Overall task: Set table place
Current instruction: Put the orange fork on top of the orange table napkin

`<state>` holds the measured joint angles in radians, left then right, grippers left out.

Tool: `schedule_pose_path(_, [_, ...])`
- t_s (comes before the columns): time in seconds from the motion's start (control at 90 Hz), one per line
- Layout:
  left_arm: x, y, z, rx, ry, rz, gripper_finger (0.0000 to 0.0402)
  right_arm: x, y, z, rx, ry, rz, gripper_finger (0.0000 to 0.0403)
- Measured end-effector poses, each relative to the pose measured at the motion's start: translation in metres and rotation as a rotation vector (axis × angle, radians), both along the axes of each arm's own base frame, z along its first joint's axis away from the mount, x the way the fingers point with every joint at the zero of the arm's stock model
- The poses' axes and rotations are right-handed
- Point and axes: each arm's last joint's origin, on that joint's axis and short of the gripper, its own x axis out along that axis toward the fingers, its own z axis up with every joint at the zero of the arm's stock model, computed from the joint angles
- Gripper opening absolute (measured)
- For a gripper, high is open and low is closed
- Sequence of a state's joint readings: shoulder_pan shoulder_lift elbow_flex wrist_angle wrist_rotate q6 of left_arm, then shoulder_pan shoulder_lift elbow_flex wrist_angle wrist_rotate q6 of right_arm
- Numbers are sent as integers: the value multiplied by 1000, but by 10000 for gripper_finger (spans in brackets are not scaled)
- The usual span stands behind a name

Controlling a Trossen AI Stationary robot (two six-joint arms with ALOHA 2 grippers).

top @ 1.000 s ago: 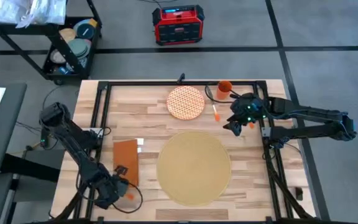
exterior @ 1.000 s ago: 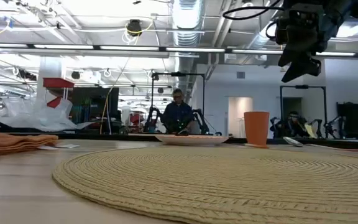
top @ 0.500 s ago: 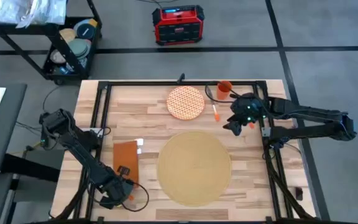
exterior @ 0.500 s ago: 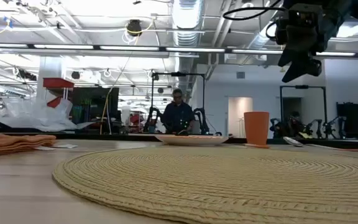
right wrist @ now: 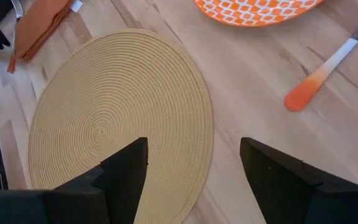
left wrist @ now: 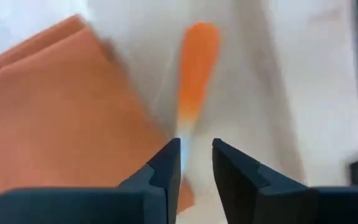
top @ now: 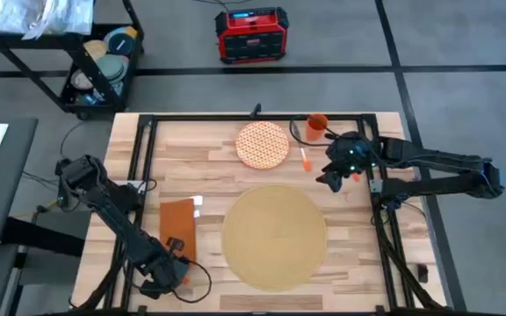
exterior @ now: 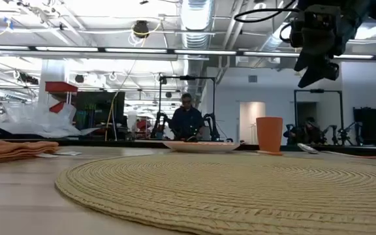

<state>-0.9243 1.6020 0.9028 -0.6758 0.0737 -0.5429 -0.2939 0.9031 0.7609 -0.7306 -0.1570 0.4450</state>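
Place setting barely begun: left gripper (top: 159, 283), fingers narrowly parted over an orange-handled utensil (left wrist: 196, 68) beside the napkin (top: 178, 225); placemat (top: 274, 235) bare at table (top: 209, 167) centre; plate (top: 263, 144) and cup (top: 317, 123) unplaced; right gripper (top: 328, 178) wide open, empty.

Probably a robotics lab — exposed ceiling ducts (exterior: 194, 16), strip lights, more robot arms (exterior: 209, 125) behind.

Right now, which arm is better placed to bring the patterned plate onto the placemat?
Probably the right. Its hand hangs open beside the plate, just past the placemat. The left hand is low at the near edge, by the napkin.
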Motion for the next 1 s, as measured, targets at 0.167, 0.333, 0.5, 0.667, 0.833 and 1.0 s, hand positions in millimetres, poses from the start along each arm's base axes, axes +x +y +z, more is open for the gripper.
schedule_pose_path(0.167, [-6,-1,-5,29,-24,-15,51,0,0,1,-2,-8,-1,245])
schedule_pose_path(0.333, [-7,8,-7,97,23,61,50,0,0,0,-2,-7,-1,245])
schedule_pose_path(0.5, [-12,10,-7,120,61,65,50,0,0,1,-2,-7,-1,245])
schedule_pose_path(0.667, [-12,9,-7,114,62,82,50,0,0,1,-2,-7,-1,245])
schedule_pose_path(0.833, [-10,9,-7,115,29,54,50,0,0,1,-2,-8,-1,245])
schedule_pose_path(1.0, [-9,14,-7,145,53,94,50,0,0,1,-2,-8,-1,245])
